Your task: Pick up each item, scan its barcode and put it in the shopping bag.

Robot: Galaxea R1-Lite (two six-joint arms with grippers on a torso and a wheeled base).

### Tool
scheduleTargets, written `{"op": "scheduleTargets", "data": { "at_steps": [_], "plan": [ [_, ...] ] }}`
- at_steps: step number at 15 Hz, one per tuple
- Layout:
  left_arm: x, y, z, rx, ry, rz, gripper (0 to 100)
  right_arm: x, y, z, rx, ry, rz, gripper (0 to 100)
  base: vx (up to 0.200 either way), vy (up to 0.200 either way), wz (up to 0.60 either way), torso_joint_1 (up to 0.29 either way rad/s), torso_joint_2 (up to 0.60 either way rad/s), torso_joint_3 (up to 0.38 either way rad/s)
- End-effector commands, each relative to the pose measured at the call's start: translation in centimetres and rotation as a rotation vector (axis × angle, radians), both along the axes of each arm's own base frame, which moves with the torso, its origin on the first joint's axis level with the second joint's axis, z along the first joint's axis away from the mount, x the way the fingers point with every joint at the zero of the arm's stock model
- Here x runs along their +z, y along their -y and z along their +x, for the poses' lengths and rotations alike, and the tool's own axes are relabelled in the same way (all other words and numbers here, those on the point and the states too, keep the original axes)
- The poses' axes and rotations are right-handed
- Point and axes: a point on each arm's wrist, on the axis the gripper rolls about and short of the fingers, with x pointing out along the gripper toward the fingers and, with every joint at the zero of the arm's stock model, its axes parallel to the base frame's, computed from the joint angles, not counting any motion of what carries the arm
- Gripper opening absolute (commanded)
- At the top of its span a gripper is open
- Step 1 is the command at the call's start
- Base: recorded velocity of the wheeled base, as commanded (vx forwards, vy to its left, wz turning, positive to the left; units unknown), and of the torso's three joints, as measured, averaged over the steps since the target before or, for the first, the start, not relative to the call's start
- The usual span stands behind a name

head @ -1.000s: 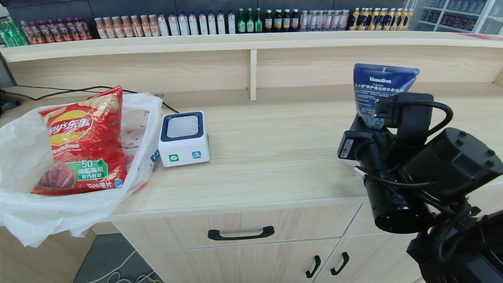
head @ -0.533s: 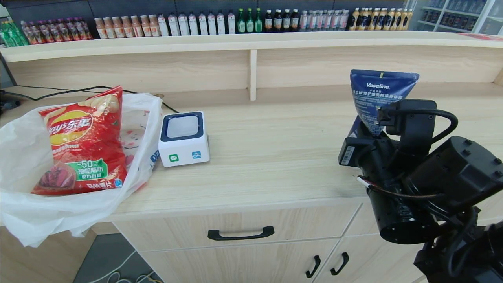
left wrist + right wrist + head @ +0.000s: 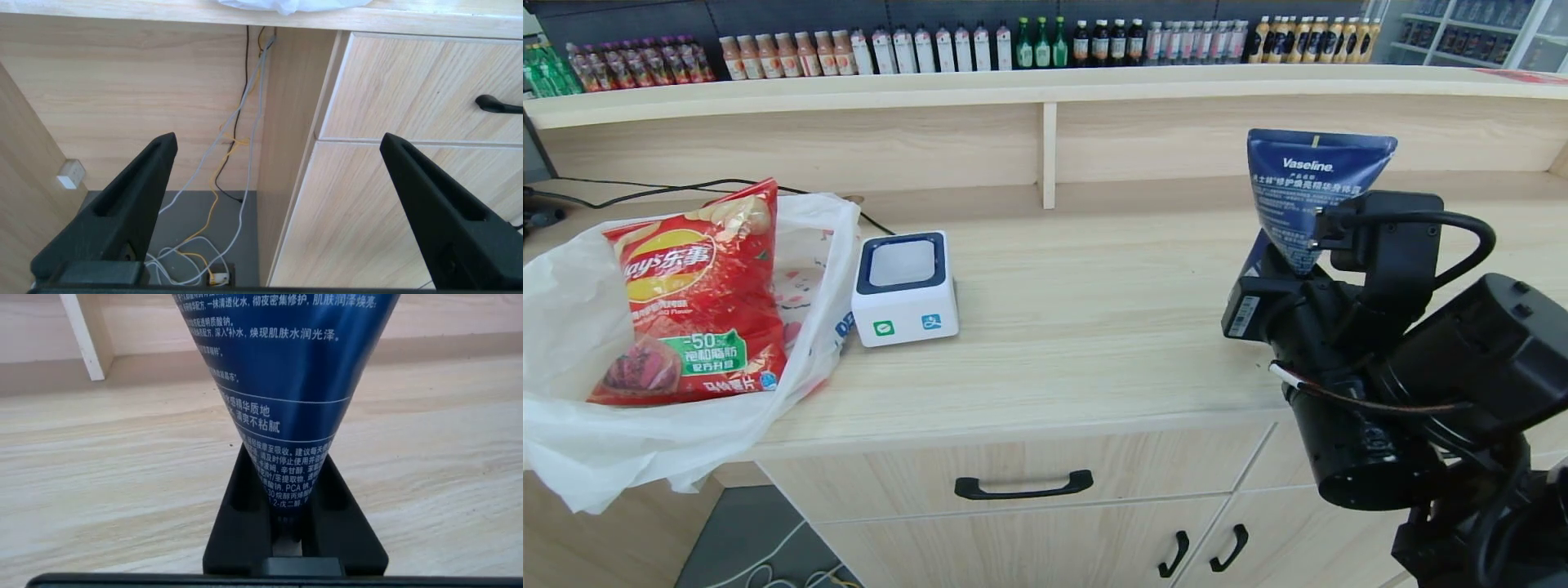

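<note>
A blue pouch (image 3: 1307,196) stands upright above the right side of the counter, its narrow lower end clamped in my right gripper (image 3: 1278,273). In the right wrist view the blue pouch (image 3: 282,408) tapers down between the black fingers (image 3: 245,506). The white barcode scanner (image 3: 905,287) with a dark-rimmed window sits on the counter, well left of the pouch. A white shopping bag (image 3: 621,351) lies at the counter's left end with a red chips bag (image 3: 698,298) in it. My left gripper (image 3: 278,212) hangs open below the counter, in front of the cabinet.
A raised wooden shelf (image 3: 1045,90) runs along the back of the counter (image 3: 1094,327), with rows of bottles (image 3: 1045,41) behind it. A black cable (image 3: 645,192) lies at the back left. Drawers with black handles (image 3: 1023,486) are under the counter.
The right arm has shifted slightly with the pouch: it dipped, then rose again and moved a little right. Scanner, bag and chips have not moved.
</note>
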Motion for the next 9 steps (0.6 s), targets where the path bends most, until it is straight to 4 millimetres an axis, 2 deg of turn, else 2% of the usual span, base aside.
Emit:
{"op": "scheduleTargets", "data": {
  "at_steps": [1, 5, 7, 9],
  "plan": [
    [0.0, 0.0, 0.0, 0.000, 0.000, 0.000, 100, 1.2, 0.1, -0.2, 0.004, 0.034, 0.029, 0, 0.000, 0.000, 0.00, 0.000, 0.00, 0.000],
    [0.0, 0.0, 0.0, 0.000, 0.000, 0.000, 100, 3.1, -0.2, -0.3, 0.023, 0.096, 0.090, 0, 0.000, 0.000, 0.00, 0.000, 0.00, 0.000],
    [0.0, 0.0, 0.0, 0.000, 0.000, 0.000, 100, 4.8, -1.2, -0.7, 0.078, 0.154, 0.158, 0, 0.000, 0.000, 0.00, 0.000, 0.00, 0.000],
    [0.0, 0.0, 0.0, 0.000, 0.000, 0.000, 100, 5.4, -2.0, -1.5, 0.133, 0.175, 0.210, 0, 0.000, 0.000, 0.00, 0.000, 0.00, 0.000]
  ]
}}
